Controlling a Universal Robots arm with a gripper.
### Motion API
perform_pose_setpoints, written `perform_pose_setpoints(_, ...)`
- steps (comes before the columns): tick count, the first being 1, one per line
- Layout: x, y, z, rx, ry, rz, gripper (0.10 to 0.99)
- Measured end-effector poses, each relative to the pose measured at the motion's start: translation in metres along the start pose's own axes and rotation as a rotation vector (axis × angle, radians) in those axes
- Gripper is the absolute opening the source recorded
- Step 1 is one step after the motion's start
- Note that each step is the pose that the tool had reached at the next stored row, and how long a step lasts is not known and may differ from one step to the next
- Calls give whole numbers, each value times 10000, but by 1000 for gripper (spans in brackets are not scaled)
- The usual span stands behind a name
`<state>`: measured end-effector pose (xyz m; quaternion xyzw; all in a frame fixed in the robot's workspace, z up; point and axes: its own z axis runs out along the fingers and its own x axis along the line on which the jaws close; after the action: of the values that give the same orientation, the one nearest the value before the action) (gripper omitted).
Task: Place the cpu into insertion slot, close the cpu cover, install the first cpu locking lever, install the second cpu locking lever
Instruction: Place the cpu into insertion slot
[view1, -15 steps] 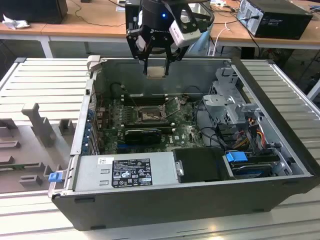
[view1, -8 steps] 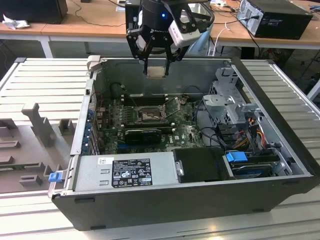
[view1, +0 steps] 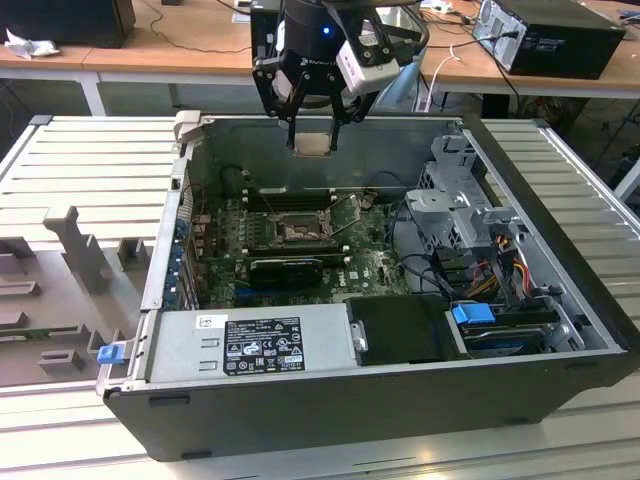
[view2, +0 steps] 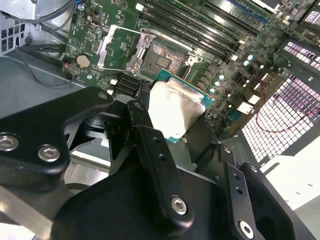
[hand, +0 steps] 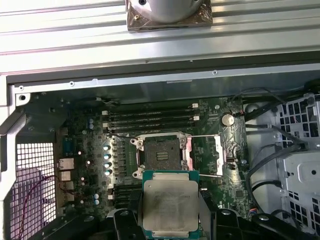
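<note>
So the surface (view1: 90, 160) is a pale grey ribbed metal top. The open black PC case (view1: 330, 405) lies flat on it, with some grey moulded holders (view1: 82, 250) just beside it at the exterior view's left.

An open computer case (view1: 350, 410) lies on a slatted table (view1: 90, 160).

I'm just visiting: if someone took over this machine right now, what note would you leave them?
Tool: shut on the cpu, held above the open case.
Slot: empty, on the board beneath the cpu.
Cover: swung open beside the slot.
Done: cpu is in the grasp.
Left: cpu not seated, cover not closed, nothing locked down.
</note>
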<state>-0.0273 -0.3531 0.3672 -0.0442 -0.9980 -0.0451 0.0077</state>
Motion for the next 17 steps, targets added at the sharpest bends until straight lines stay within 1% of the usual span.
perform_pose_setpoints(17,0,0,0,-4,-18,197,537)
